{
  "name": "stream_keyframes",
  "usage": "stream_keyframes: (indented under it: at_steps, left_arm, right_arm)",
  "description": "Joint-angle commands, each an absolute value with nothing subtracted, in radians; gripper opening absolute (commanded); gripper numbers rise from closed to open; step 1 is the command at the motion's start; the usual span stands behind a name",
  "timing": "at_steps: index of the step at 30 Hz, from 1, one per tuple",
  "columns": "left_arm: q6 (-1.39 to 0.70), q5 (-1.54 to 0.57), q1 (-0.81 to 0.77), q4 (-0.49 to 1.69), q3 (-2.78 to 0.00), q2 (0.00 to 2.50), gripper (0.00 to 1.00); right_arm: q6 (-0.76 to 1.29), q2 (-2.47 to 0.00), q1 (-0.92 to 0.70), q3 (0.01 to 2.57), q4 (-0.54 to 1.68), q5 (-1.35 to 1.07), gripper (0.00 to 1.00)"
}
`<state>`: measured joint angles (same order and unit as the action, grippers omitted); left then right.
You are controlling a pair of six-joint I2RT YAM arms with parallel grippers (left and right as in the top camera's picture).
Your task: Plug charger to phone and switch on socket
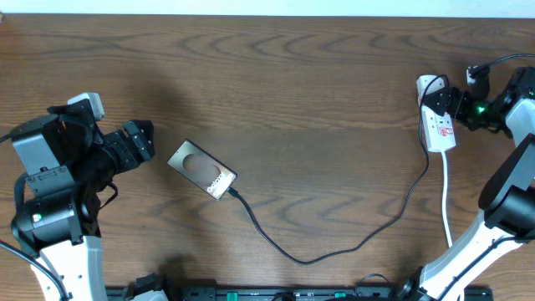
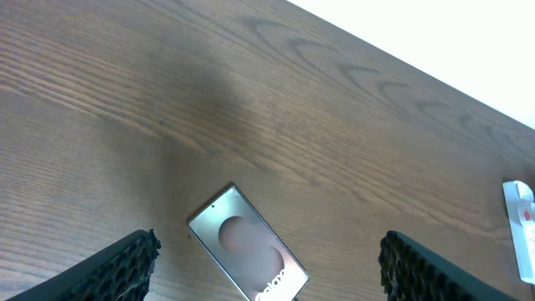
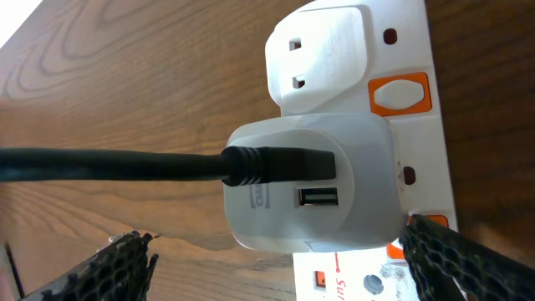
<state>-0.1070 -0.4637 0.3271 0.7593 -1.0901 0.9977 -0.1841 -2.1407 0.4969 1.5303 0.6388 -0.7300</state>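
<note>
The phone (image 1: pixel 202 170) lies flat on the wooden table, left of centre, and also shows in the left wrist view (image 2: pixel 242 247) with "Galaxy" lettering. The thin black charger cable (image 1: pixel 309 259) runs from the phone's lower-right end in a loop to the white socket strip (image 1: pixel 438 125) at the right. In the right wrist view the cable (image 3: pixel 125 163) enters a white adapter (image 3: pixel 309 188) seated in the strip (image 3: pixel 418 50). My left gripper (image 1: pixel 144 142) (image 2: pixel 269 251) is open, just left of the phone. My right gripper (image 1: pixel 456 107) (image 3: pixel 284 267) is open and straddles the adapter, one finger by an orange switch (image 3: pixel 399 94).
The strip's white cord (image 1: pixel 445 201) runs toward the front edge. The strip's end shows at the right edge of the left wrist view (image 2: pixel 522 221). Bare wood lies between the phone and the strip. A black rail (image 1: pixel 292 294) runs along the front.
</note>
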Motion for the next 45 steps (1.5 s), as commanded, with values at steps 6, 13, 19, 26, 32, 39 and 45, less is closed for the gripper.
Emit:
stream_keyframes:
  at_steps: [6, 13, 19, 26, 32, 39, 45]
  left_arm:
    - [-0.097, -0.451, 0.329, 0.762, -1.105, 0.999, 0.86]
    - [-0.097, -0.451, 0.329, 0.762, -1.105, 0.999, 0.86]
    - [-0.097, -0.451, 0.329, 0.762, -1.105, 0.999, 0.86]
    - [-0.097, -0.451, 0.329, 0.762, -1.105, 0.999, 0.86]
    - [-0.097, -0.451, 0.329, 0.762, -1.105, 0.999, 0.86]
    - [-0.097, -0.451, 0.329, 0.762, -1.105, 0.999, 0.86]
    - [-0.097, -0.451, 0.329, 0.762, -1.105, 0.999, 0.86]
  right_arm:
    - [-0.157, -2.165, 0.472, 1.438, 0.635, -0.792, 0.94]
    - [-0.122, -2.163, 0.466, 1.395, 0.649, -0.725, 0.99]
    - [-0.042, -2.123, 0.516, 1.425, 0.725, -0.516, 0.99]
    - [0.027, -2.016, 0.627, 1.44, 0.801, -0.325, 0.99]
    - [0.074, -1.844, 0.681, 1.44, 0.85, -0.36, 0.99]
    - [0.074, -1.57, 0.656, 1.44, 0.86, -0.478, 0.99]
    - [0.074, -1.439, 0.63, 1.44, 0.827, -0.477, 0.99]
